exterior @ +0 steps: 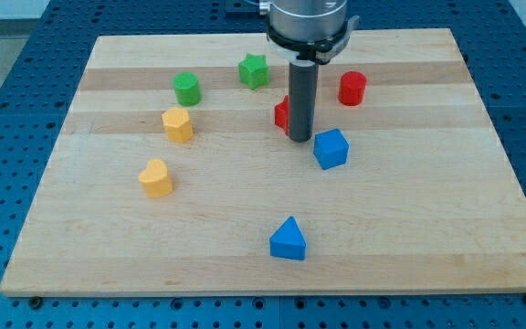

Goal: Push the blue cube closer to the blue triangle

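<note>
Dark rod hanging vertical, my tip [300,139] just left of blue cube [331,148], before red block [283,113]. Blue triangle [288,239] well below on wooden surface [427,228]. No claw fitted.

Open wood lies between the blue plastic cube [331,149] and blue plastic triangle [288,239]. My tip [300,140] stands just beside the cube's upper-left, with a partly hidden red block [282,113] close behind. Two yellow blocks [155,177] [177,124] stand well left.

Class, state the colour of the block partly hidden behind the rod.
Red, seen in the camera view, just left of my tip.
</note>
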Available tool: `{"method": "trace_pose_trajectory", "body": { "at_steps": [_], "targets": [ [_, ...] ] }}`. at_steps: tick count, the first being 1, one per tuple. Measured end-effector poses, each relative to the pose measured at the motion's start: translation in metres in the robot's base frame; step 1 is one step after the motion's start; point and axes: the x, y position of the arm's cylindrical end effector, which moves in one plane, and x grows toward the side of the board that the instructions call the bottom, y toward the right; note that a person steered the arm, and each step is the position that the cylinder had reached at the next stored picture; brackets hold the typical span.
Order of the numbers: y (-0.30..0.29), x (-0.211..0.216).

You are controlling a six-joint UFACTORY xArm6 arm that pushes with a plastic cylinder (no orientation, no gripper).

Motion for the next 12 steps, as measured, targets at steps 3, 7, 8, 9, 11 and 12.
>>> {"method": "trace_pose_trajectory", "body": {
  "at_steps": [3, 7, 8, 9, 11, 12],
  "targets": [
    [0.038, 0.0],
    [0.036, 0.044],
    [0.036, 0.054],
    [0.036, 0.065],
    [0.036, 0.089],
    [0.035, 0.099]
  ]
}}
